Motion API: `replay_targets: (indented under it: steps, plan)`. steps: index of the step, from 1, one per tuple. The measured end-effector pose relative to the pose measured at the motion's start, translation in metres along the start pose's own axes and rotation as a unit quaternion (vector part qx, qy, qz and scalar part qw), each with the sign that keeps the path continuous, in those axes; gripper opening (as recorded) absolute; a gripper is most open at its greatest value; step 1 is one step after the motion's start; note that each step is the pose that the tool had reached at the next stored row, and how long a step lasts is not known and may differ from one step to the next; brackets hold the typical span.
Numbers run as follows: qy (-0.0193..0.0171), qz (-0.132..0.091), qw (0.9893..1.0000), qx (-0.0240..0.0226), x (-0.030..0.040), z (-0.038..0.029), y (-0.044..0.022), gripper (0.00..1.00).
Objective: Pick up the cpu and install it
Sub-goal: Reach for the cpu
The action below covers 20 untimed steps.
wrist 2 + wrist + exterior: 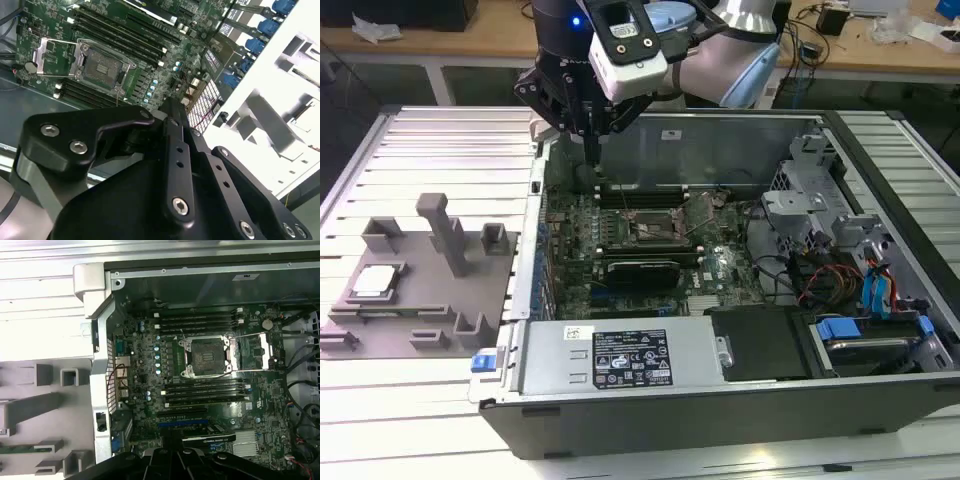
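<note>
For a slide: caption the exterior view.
Robot hand poised over the open computer case; the cpu lies on the grey holder plate.

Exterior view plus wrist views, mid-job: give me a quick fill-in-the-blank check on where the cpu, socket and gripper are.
1. The cpu lies on the grey holder plate, at the exterior view's ___.
2. The socket on the motherboard holds ___ chip.
3. The gripper hangs above the open computer ___, away from the cpu.
Missing words: left; no; case.
</note>
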<state>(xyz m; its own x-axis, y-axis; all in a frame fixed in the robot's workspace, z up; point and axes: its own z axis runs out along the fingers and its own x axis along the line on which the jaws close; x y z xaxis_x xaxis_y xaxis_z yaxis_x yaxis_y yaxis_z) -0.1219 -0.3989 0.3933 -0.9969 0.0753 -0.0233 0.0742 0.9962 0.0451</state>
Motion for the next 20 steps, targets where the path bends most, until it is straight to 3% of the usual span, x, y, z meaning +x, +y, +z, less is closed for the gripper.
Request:
replay_targets:
  steps: [12, 16, 20]
  plan:
    - [0.0, 0.0, 1.0, 0.0, 0.0023, -0.0001, -0.0002, 0.11]
    - [0.0, 0.0, 1.0, 0.0, 0.0071, -0.0002, -0.0005, 0.11]
    - [0.0, 0.0, 1.0, 0.0, 0.0216, -0.0006, -0.0016, 0.11]
